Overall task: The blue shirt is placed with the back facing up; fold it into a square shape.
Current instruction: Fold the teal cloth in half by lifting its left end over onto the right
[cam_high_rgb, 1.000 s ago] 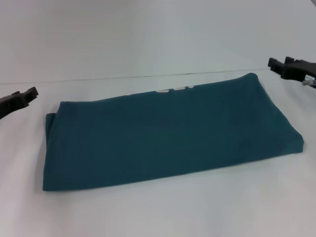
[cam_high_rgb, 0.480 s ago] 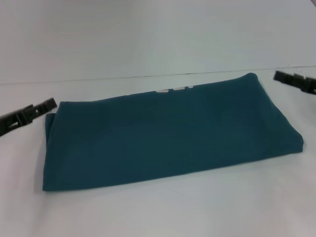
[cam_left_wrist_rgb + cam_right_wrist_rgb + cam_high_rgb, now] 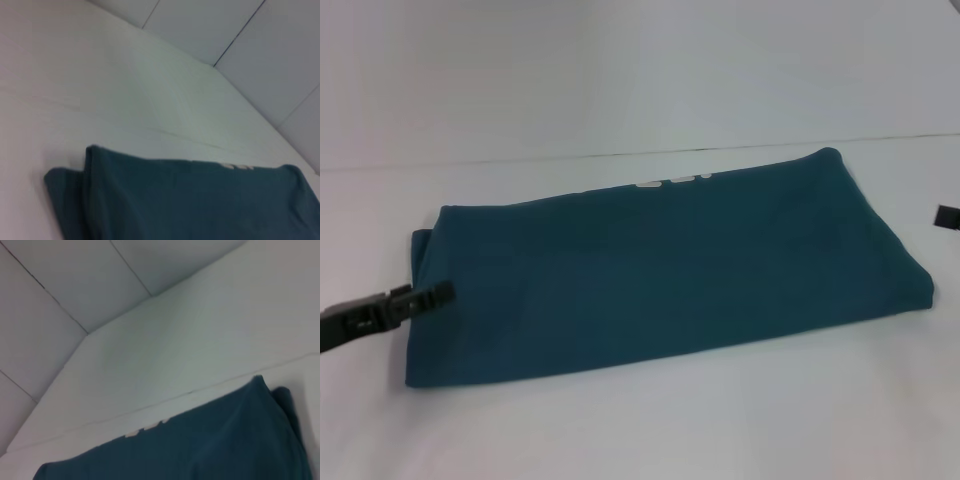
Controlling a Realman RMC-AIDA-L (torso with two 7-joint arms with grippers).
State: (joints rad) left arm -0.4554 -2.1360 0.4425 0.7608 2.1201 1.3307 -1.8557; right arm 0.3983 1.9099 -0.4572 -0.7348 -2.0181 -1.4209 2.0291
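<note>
The blue shirt (image 3: 660,265) is lying flat on the white table (image 3: 650,420), already folded into a long rectangle with plain fabric up, so judging from its shape 1 more fold across the length is probably needed to get a square. A bit of white lettering (image 3: 672,181) is peeking out at the shirt's far edge, and layered folds are showing at its left end, seen clearly in the left wrist view (image 3: 67,187). The left gripper (image 3: 415,300) is sitting at the shirt's left end, its black tip overlapping the near-left part of the cloth, likely lining up to take that end for the fold; whether its fingers are spread or pressed together cannot be told, and it is not clear if it is touching the fabric. The right gripper (image 3: 947,217) is showing only as a small black piece at the frame edge, just beyond the shirt's right end, apart from the cloth; its finger state cannot be told either. Around the shirt the table is plain white with a thin seam line (image 3: 520,159) running behind the shirt's far edge, and pale panelled walls (image 3: 65,285) are rising beyond it.
</note>
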